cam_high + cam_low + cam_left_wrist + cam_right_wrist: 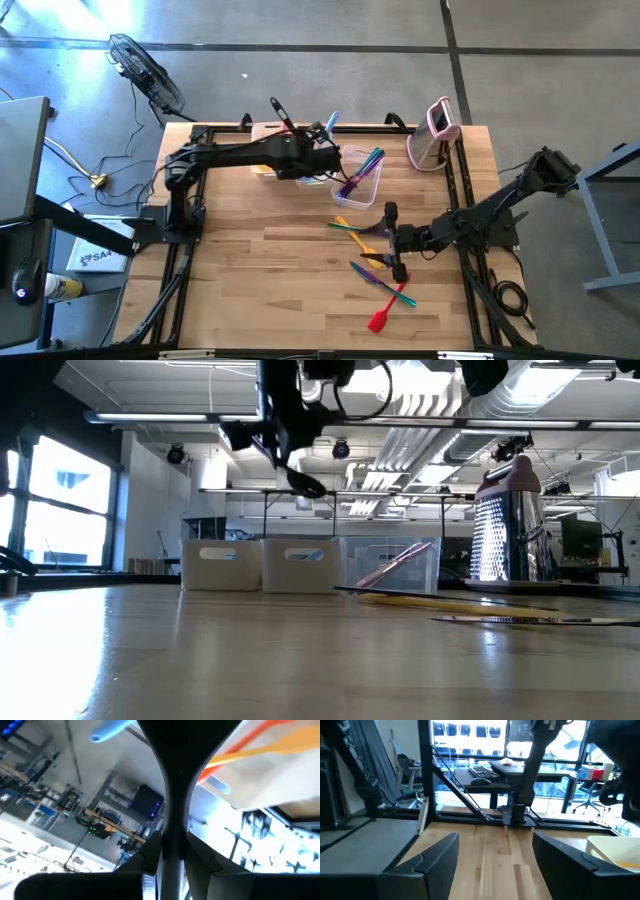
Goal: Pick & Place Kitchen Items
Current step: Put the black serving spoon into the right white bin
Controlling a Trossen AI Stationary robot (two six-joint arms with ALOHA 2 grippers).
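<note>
Several utensils already sit in the tubs at the back of the wooden table (250, 260). Orange and yellow ones show in the white plastic tub (258, 130), and purple and teal handles lean in the clear plastic tub (366, 198).

The left gripper (283, 435) hangs above these tubs, clamped on the slim handle of a black long-handled utensil (305, 482), whose dark head dangles below it, not yet released.

Four or so pieces are left loose on the boards: a yellow spoon-like utensil (350, 225), a purple one (368, 262), a green-handled one (378, 280) and a red spatula (383, 318).

The right gripper (393, 240) hovers well above that scatter, jaws spread wide and empty.
</note>
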